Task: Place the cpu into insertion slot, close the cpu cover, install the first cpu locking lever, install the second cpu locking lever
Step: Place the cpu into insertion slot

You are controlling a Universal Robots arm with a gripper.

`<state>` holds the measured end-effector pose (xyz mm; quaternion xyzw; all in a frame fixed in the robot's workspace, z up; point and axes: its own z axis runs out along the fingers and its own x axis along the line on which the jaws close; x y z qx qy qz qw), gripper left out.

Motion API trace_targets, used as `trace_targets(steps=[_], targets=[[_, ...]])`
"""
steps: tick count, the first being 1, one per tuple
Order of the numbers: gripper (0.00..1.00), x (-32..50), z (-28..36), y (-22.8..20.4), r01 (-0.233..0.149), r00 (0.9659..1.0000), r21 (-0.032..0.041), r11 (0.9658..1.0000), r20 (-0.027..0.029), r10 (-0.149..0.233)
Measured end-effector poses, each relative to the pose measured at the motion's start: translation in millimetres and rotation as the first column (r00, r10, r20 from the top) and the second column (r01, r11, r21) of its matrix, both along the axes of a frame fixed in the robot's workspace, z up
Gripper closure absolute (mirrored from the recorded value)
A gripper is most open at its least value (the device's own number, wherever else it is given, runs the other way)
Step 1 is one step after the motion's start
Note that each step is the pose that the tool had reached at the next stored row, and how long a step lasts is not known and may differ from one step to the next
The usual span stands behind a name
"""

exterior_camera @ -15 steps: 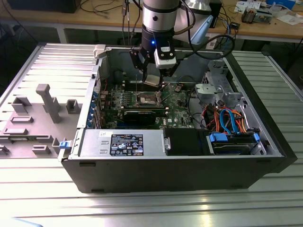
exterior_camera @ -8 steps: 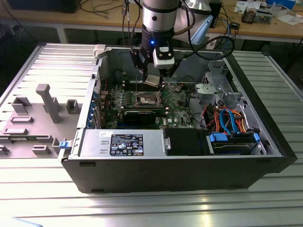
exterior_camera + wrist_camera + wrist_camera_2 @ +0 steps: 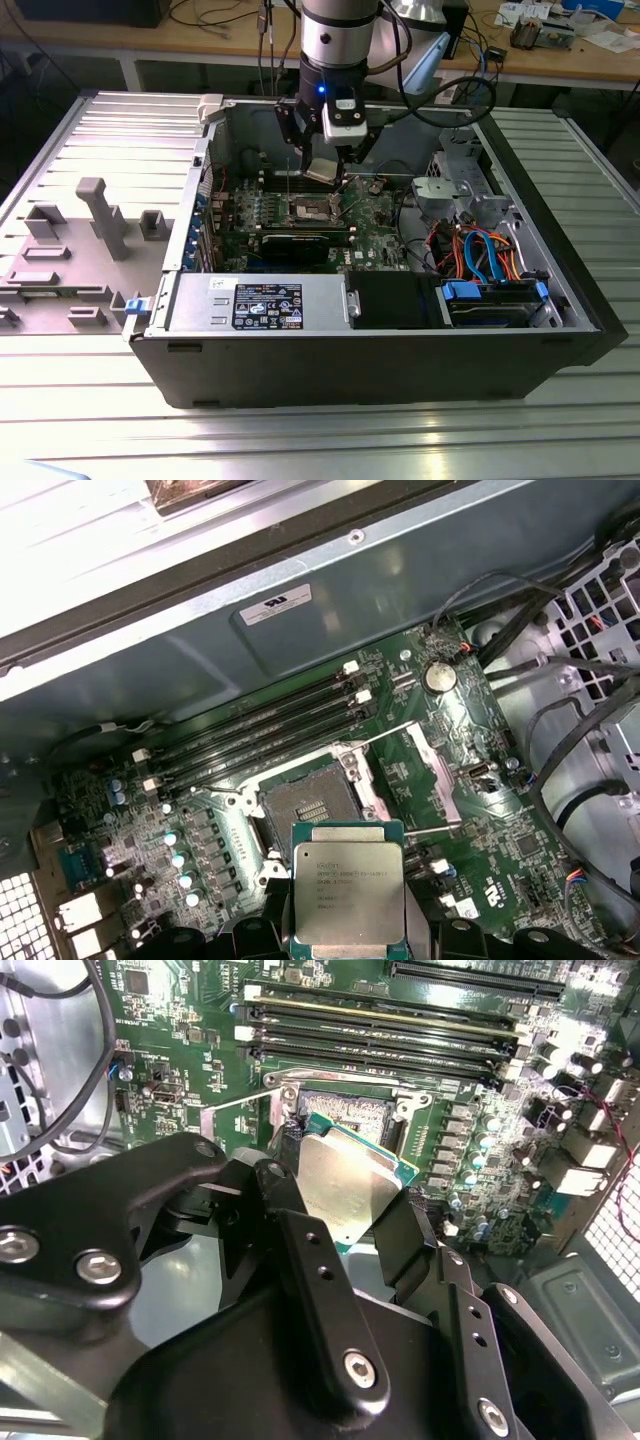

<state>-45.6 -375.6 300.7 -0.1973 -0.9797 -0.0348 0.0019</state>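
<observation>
In the exterior view, right of the grey panel (image 3: 90, 200), the gripper (image 3: 326, 166) clasps the cpu (image 3: 321, 171) between its fingers, above the uncovered insertion slot (image 3: 308, 208) on the motherboard (image 3: 375, 215), with blue cables (image 3: 480, 250) farther right.

Some print can be read. Faint lines cross the chip (image 3: 348, 885) held in the gripper (image 3: 350, 940); a white sticker (image 3: 275, 604) sits on the case wall (image 3: 430, 565) beyond it.

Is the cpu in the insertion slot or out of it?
Out. The gripper holds the cpu above the board, clear of the insertion slot, whose dark centre lies bare.
</observation>
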Motion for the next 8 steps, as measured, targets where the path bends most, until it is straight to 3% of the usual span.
trace_targets(steps=[8], targets=[[0.46, 0.0, -0.1, 0.0, 0.016, 0.9999, -0.0006, 0.9999, 0.0, -0.016]])
